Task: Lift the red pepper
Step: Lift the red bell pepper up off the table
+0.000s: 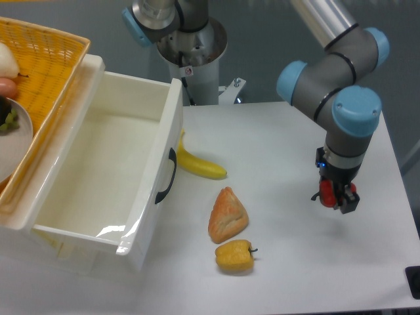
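My hand (337, 197) grips the red pepper (328, 193), held clear above the tabletop (275, 144), right of the pastry (228, 215).

Showing grey cylindrical arm links (328, 59) with light-blue joint caps, a polished silver tube running off at twelve o'clock, a small black gripper (338, 197) at six o'clock, and a silver-grey base column (191, 46) bearing a sticker.
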Robot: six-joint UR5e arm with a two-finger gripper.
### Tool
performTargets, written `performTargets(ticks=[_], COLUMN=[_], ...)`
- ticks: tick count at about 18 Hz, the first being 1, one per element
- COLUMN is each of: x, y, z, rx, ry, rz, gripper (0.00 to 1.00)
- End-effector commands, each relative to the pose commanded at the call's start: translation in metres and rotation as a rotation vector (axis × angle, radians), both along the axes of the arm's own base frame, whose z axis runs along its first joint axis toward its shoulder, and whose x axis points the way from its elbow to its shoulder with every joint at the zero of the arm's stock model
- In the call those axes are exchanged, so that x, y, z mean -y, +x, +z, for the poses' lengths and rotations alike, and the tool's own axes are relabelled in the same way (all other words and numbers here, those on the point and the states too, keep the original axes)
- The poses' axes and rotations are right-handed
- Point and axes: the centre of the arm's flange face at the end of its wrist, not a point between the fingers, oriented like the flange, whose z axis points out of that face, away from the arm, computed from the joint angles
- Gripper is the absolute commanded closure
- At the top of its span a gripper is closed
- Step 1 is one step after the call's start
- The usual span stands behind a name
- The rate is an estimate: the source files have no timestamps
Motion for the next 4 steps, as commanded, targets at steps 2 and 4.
performTargets(ticks=[2, 4], x=[0.0039, 0.0046], y=[0.0012, 0.0030], z=[0.0014, 0.0044], rx=[0.021, 0.025], ry=[-0.009, -0.008], rz=[0.008, 0.012], gripper=[0.56, 0.56])
